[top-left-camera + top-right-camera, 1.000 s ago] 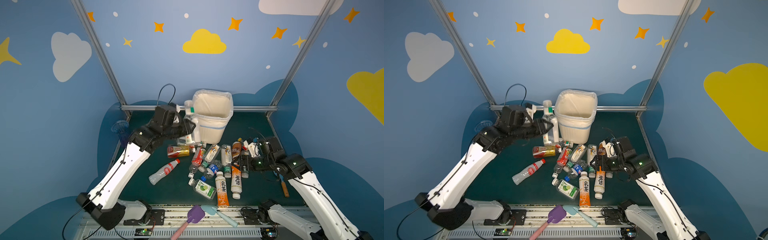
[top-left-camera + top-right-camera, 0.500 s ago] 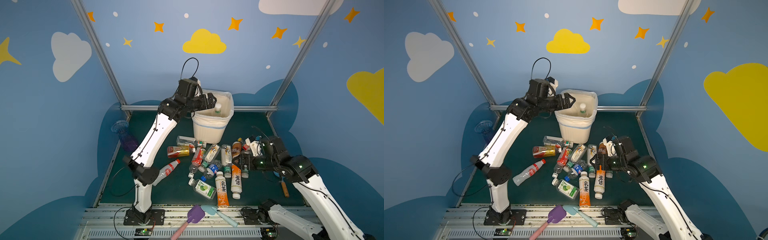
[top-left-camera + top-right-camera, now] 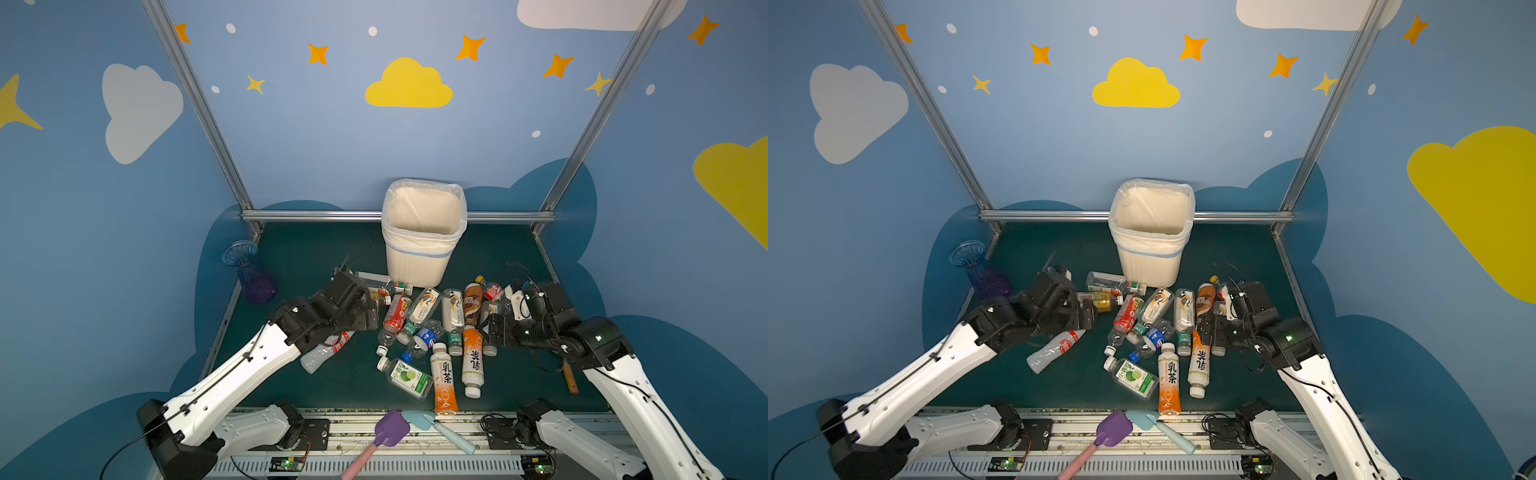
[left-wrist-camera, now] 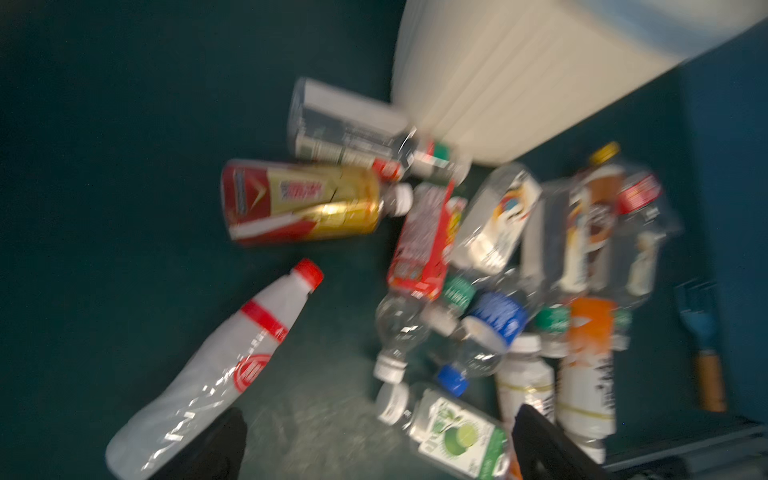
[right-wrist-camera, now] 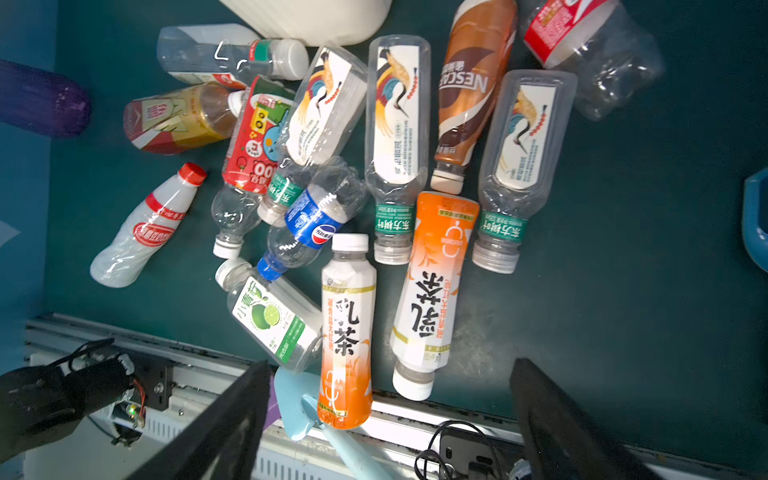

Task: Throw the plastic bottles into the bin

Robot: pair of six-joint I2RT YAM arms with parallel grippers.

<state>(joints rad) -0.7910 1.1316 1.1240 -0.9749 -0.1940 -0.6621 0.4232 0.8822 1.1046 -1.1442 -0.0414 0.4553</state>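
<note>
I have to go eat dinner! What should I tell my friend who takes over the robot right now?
Left tool: open, empty, over the left edge of the heap of plastic bottles, near the white red-capped bottle.
Right tool: open, empty, over the heap's right side.
Bin: upright at the back, just behind the heap.
Done: the left tool just dropped one bottle into the bin.
Left to do: about thirteen bottles lie on the green mat, none gripped.
</note>
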